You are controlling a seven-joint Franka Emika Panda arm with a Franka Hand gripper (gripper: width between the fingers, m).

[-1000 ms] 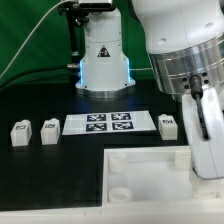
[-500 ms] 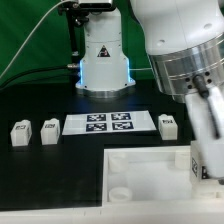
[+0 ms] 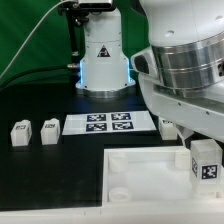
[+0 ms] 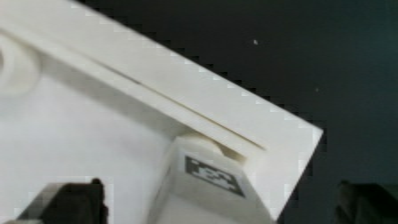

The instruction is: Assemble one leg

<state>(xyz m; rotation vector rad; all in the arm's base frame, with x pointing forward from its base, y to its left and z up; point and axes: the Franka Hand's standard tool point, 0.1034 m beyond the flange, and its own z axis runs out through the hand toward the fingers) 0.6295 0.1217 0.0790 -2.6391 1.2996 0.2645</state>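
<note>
A white leg [image 3: 205,162] with a tag on its face stands upright at the corner of the large white panel [image 3: 140,172] on the exterior view's right. In the wrist view the same leg [image 4: 214,178] rises from the panel's corner socket [image 4: 210,150]. My gripper [image 4: 217,206] is open, with its dark fingers [image 4: 71,202] standing apart on either side of the leg. Two more legs [image 3: 20,133] [image 3: 50,131] stand at the exterior view's left. A further leg [image 3: 168,126] is partly hidden behind my arm.
The marker board [image 3: 108,124] lies behind the panel. The robot base [image 3: 102,62] stands at the back. My arm's large white body [image 3: 190,70] fills the exterior view's upper right. The table is black.
My hand has turned and shifted over the panel's corner. The leg, hidden behind my hand before, now shows its tag standing at the corner.
</note>
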